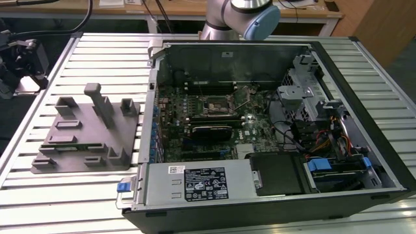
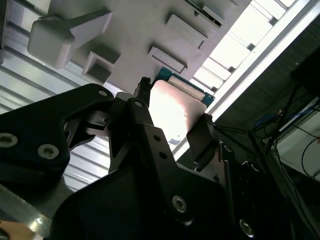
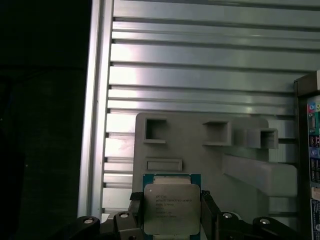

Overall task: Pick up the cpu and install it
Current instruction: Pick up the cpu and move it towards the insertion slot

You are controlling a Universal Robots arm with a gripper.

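**Cpu held beside the fixture.** The cpu (image 3: pixel 171 207) lies flat between the jaws, its pale metal lid turned to the first wrist view and a green edge of substrate showing past the lid. I read the gripper (image 2: pixel 175 100) as clamped on the chip, with a finger (image 3: pixel 207 211) against each of two opposite edges. The chip is square, so I see no long axis to align. Behind it, well apart, the grey fixture (image 3: pixel 200 150) rests on the slatted table (image 3: pixel 200 65). The open computer case (image 1: pixel 273 122) stands to the exterior view's right of that fixture.

faint print on cpu (image 3: pixel 171 210), black label (image 1: pixel 206 184) on power supply box (image 1: pixel 162 189): none readable.
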